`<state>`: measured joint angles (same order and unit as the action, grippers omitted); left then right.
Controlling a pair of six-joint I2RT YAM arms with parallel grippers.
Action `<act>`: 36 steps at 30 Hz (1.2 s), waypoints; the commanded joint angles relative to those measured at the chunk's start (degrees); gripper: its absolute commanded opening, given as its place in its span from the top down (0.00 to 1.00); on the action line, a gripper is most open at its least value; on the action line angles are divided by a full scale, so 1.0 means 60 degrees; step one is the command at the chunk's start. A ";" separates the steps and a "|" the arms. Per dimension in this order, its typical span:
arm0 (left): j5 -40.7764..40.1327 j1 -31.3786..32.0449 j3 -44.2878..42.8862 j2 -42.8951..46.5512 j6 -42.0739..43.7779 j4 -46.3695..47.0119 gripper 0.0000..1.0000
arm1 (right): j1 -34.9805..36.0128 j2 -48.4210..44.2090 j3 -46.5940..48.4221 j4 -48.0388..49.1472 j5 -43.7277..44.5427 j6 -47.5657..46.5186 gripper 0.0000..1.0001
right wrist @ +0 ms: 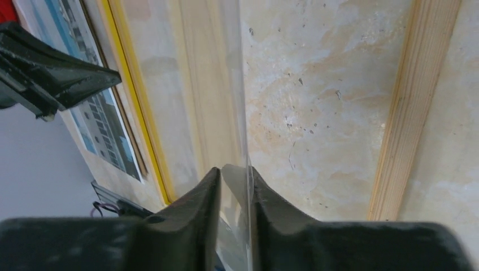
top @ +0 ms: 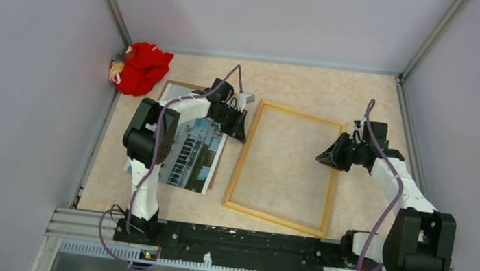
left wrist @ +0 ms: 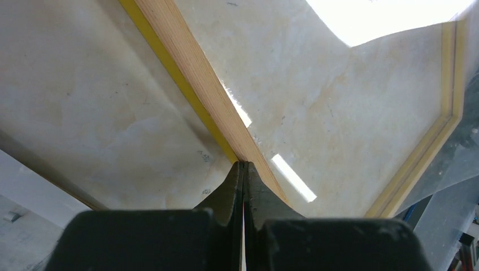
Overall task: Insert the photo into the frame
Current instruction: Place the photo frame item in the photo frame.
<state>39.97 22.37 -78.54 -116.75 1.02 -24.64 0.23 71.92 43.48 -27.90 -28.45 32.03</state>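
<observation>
The frame (top: 275,219) lies back up mid-table, the photo (top: 196,161) face up just left of it. The right gripper (right wrist: 234,172), jaws slightly parted, straddles a clear pane (right wrist: 214,101); the left gripper (left wrist: 244,165) is clenched at the frame's left rail. A red cloth (top: 142,68) sits far left

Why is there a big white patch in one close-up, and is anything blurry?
Left wrist view: glare whites out the top right, inside the frame; the left end effector is softly blurred. Right wrist view: tabletop crisp, right end effector soft. Top view: even light, faint shadows.
</observation>
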 commanded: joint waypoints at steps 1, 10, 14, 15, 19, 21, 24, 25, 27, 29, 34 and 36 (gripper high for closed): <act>-0.0467 0.0162 0.0395 -0.0227 0.0211 -0.0610 1.00 | 0.0111 0.0154 0.0056 0.0235 0.0207 -0.0097 0.69; -0.0479 0.0153 0.0462 -0.0151 0.0233 -0.0595 1.00 | 0.0393 0.0483 0.0377 -0.0115 0.1207 -0.0331 0.24; -0.0487 0.0153 0.0478 -0.0142 0.0255 -0.0596 1.00 | 0.0539 0.0557 0.0573 -0.0287 0.1588 -0.0420 0.15; -0.0500 0.0153 0.0489 -0.0145 0.0266 -0.0595 1.00 | 0.0565 0.0573 0.0628 -0.0360 0.1692 -0.0476 0.14; -0.0509 0.0153 0.0483 -0.0134 0.0268 -0.0595 1.00 | 0.0601 0.0703 0.0728 -0.0476 0.1973 -0.0620 0.10; -0.0495 0.0153 0.0482 -0.0140 0.0258 -0.0595 1.00 | 0.0614 0.0701 0.0697 -0.0417 0.2026 -0.0624 0.09; -0.0489 0.0153 0.0482 -0.0134 0.0229 -0.0580 1.00 | 0.0616 0.0750 0.0621 -0.0312 0.2044 -0.0636 0.09; -0.0482 0.0153 0.0479 -0.0131 0.0221 -0.0586 1.00 | 0.0620 0.0793 0.0601 -0.0292 0.2051 -0.0636 0.08; -0.0480 0.0153 0.0478 -0.0140 0.0224 -0.0588 1.00 | 0.0621 0.0894 0.0579 -0.0212 0.2060 -0.0638 0.08; -0.0477 0.0153 0.0465 -0.0151 0.0231 -0.0593 1.00 | 0.0621 0.1029 0.0561 -0.0104 0.2034 -0.0630 0.08; -0.0491 0.0153 0.0449 -0.0171 0.0249 -0.0610 1.00 | 0.0655 0.1242 0.0602 0.0114 0.2005 -0.0591 0.08; -0.0490 0.0153 0.0453 -0.0171 0.0255 -0.0604 1.00 | 0.0690 0.1352 0.0618 0.0146 0.2037 -0.0592 0.08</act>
<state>40.05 22.37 -78.39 -116.71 1.04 -24.49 3.38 79.33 45.12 -29.80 -16.58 28.97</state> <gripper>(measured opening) 0.006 0.917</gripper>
